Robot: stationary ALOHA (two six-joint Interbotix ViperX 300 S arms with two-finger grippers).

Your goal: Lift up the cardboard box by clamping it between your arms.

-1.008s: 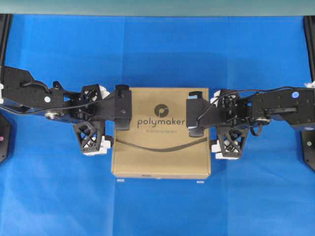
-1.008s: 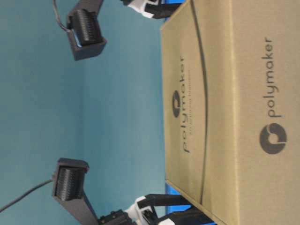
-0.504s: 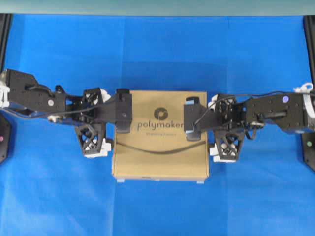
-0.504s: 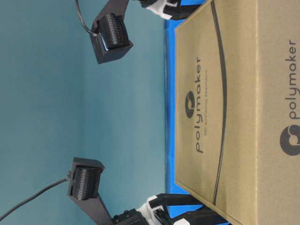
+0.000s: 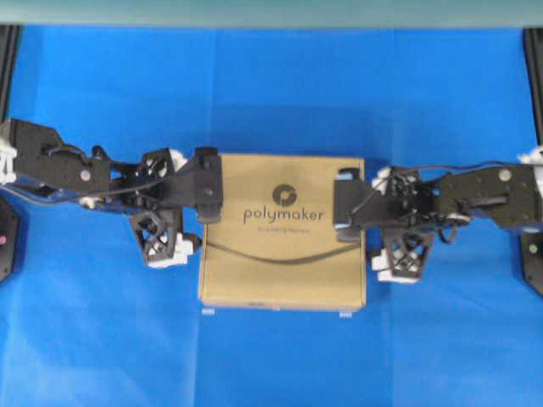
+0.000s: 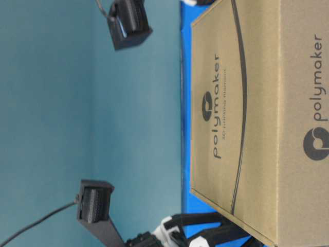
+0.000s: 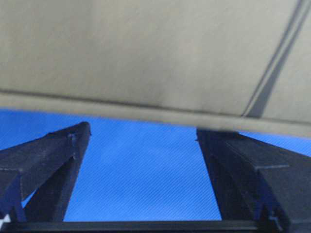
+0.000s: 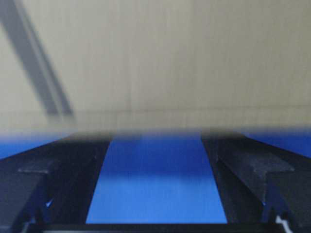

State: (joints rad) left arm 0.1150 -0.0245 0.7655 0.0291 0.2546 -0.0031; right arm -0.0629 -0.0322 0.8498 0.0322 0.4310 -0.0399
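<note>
The tan cardboard box [image 5: 282, 254] with the "polymaker" logo lies flat in the middle of the blue table and fills the right of the table-level view [image 6: 257, 118]. My left gripper [image 5: 188, 202] is open at the box's left edge, with its fingers spread on either side of the arm. On the other side, the right gripper [image 5: 377, 219] is also open, close to the box's right edge. In the left wrist view the box's side [image 7: 146, 48] hangs just past the open gripper [image 7: 143, 131]. The right wrist view shows the same, blurred: box [image 8: 170, 58], gripper [image 8: 155, 138]. I cannot tell whether either gripper touches the box.
Blue cloth [image 5: 271, 85] covers the table all round the box. Black frame posts stand at the far corners [image 5: 8, 51] [image 5: 533, 51]. Dark arm bases sit at the left [image 5: 7, 242] and right [image 5: 533, 254] edges. Two small white marks [image 5: 208, 312] lie just in front of the box.
The box has come down and shifted slightly right. The right arm has moved slightly to the right, still partly over the box's top. The left arm has stayed nearly in place.
</note>
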